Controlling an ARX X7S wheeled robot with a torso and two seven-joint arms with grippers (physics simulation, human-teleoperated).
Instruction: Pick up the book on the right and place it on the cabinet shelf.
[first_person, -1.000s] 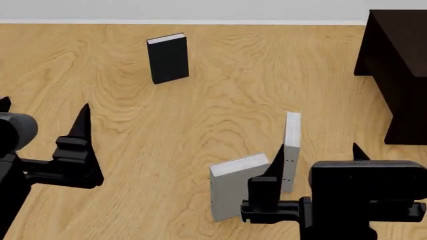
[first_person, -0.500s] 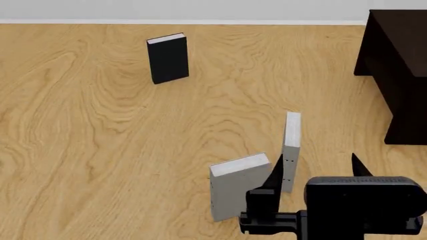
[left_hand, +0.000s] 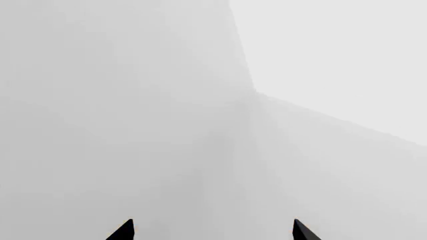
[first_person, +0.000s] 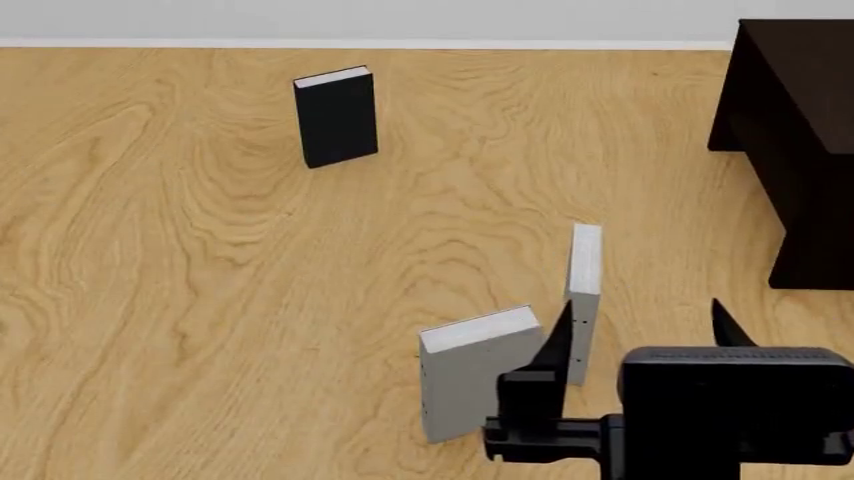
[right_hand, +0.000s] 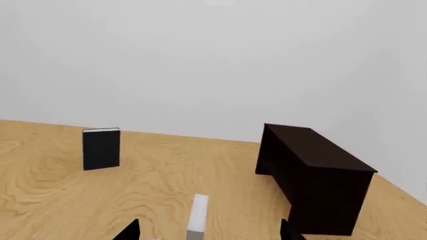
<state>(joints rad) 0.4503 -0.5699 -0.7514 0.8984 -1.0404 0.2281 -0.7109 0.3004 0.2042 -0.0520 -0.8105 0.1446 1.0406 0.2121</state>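
Note:
The book (first_person: 583, 285), light grey with white page edges, stands upright on the wooden floor, edge-on to me. In the right wrist view the book (right_hand: 197, 212) rises ahead, between the two dark fingertips. My right gripper (first_person: 638, 325) (right_hand: 209, 231) is open and empty, just short of the book, its left finger beside the book's lower spine. The dark cabinet (first_person: 797, 140) (right_hand: 310, 172) stands at the far right; its shelf is hidden. My left gripper (left_hand: 213, 232) is open with nothing between its fingers, facing bare grey walls, and is out of the head view.
A second light grey book (first_person: 477, 378) stands close to the left of my right gripper. A black-covered book (first_person: 335, 116) (right_hand: 101, 148) stands far back on the left. A white wall bounds the floor at the back.
The left arm has left the head view. My right gripper has shifted slightly to the right and stays open. The books have not moved.

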